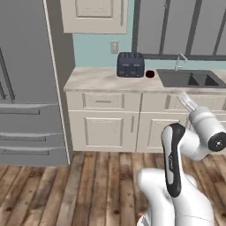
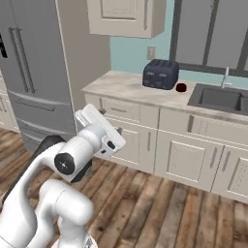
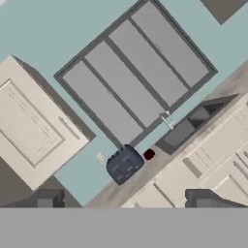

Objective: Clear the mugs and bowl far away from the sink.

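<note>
maroon mug [image 1: 150,74] beside toaster [image 1: 130,65]

sink [image 1: 194,79] cut off at right edge

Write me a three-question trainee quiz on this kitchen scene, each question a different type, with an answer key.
1. True or false: the dark red mug stands between the toaster and the sink.
2. Multiple choice: the end effector is A) open and holding nothing, B) shut on the mug, C) resting in the sink.
3. Fill in: the faucet rises at the ____ edge of the sink, below the window.

Key: 1 true; 2 A; 3 back.
</note>
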